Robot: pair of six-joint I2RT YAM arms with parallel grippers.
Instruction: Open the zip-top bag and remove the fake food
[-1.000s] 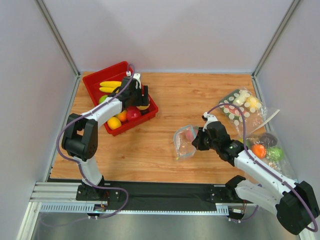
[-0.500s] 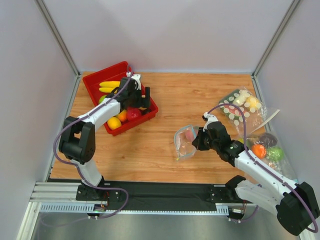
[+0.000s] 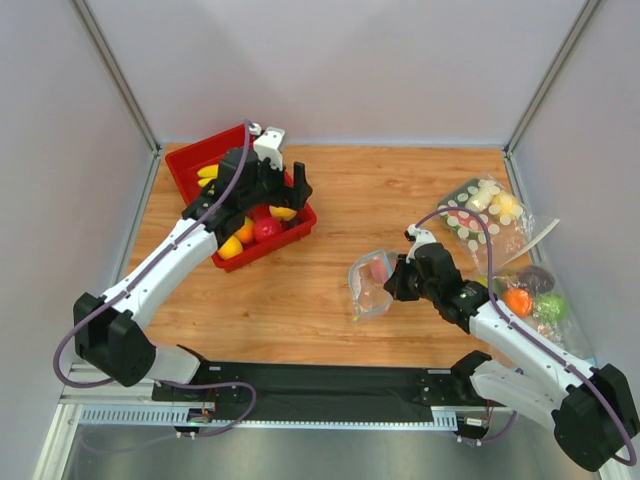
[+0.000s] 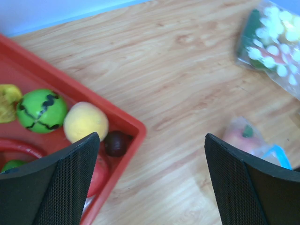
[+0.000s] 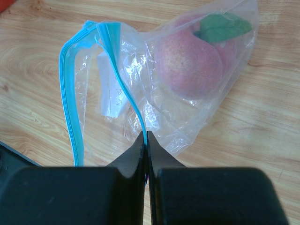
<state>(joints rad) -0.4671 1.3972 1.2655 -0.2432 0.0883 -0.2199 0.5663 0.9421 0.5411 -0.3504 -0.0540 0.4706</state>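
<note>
Left claw (image 4: 151, 137) perhaps higher, bag (image 3: 369, 284) apart

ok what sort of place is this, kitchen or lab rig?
Probably a lab test cell: left arm and right arm on a rail at the edge of a wooden tabletop, plain grey panel walls on three sides, with props, a red bin of toy fruit and a zip-top bag.

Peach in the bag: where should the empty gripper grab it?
Probably across the round middle of the peach, entering through the open mouth of the zip-top bag between the blue zip strips. The right gripper pinches one strip, holding it open; the peach sits at the closed end.
</note>
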